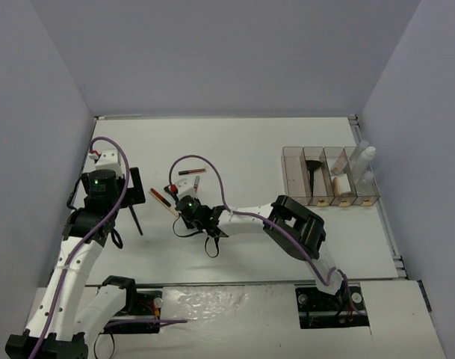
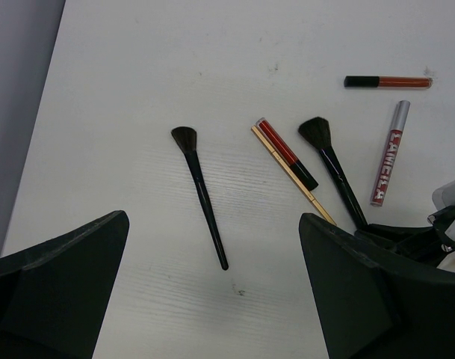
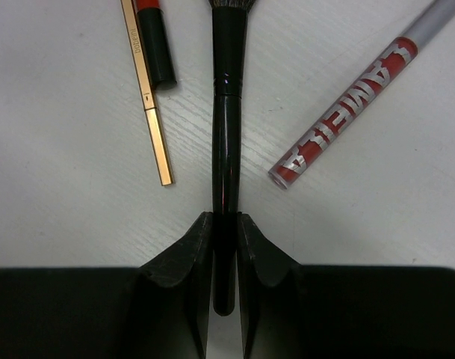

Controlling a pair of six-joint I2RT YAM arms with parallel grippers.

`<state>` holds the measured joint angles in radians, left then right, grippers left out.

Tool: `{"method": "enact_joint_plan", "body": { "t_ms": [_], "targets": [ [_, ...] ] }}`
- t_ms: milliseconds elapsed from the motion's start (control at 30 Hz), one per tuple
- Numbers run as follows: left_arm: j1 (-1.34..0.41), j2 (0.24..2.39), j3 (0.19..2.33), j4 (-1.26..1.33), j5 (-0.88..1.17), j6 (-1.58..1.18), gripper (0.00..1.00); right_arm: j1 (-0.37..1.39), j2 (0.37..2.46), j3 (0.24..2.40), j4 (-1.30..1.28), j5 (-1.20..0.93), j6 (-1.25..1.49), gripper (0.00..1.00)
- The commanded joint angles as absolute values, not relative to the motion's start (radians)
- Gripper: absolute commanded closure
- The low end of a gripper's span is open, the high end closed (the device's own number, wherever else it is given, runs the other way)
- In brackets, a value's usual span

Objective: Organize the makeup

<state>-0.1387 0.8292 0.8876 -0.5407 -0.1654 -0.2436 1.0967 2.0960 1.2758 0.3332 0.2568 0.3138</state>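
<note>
In the right wrist view, my right gripper (image 3: 225,224) is shut on the handle end of a black-handled brush (image 3: 227,112) that lies on the white table. Its bristles point away from the gripper. Left of it lie a gold pencil (image 3: 148,97) and a red tube with a black cap (image 3: 157,45). A red-and-silver tube (image 3: 347,112) lies to the right. My left gripper (image 2: 214,221) hangs open above a second black brush (image 2: 203,198) and touches nothing. Farther off lies a red tube (image 2: 388,81). From above, the right gripper (image 1: 184,203) sits among these items.
A clear four-compartment organizer (image 1: 332,176) stands at the right of the table, with a black brush (image 1: 314,170) in one compartment. Clear white-capped bottles (image 1: 364,161) stand at its right end. Grey walls close in the table on three sides.
</note>
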Motion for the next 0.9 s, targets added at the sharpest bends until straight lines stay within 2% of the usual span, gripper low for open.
{"method": "enact_joint_plan", "body": {
  "t_ms": [0, 300, 500, 700, 867],
  "targets": [
    [-0.131, 0.822, 0.904, -0.482, -0.168, -0.250, 0.03, 1.119, 2.011, 1.284, 0.360, 0.249, 0.318, 1.00],
    [-0.129, 0.822, 0.905, -0.482, -0.168, -0.253, 0.03, 1.116, 1.844, 1.271, 0.380, 0.342, 0.250, 1.00],
    [-0.124, 0.827, 0.905, -0.485, -0.175, -0.258, 0.03, 1.041, 1.611, 1.142, 0.339, 0.377, 0.197, 1.00],
    [-0.121, 0.823, 0.904, -0.482, -0.168, -0.264, 0.03, 0.796, 1.362, 0.909, 0.293, 0.435, 0.107, 1.00],
    [-0.117, 0.828, 0.907, -0.485, -0.162, -0.267, 0.03, 0.454, 1.152, 0.764, 0.224, 0.397, 0.103, 1.00]
  ]
}}
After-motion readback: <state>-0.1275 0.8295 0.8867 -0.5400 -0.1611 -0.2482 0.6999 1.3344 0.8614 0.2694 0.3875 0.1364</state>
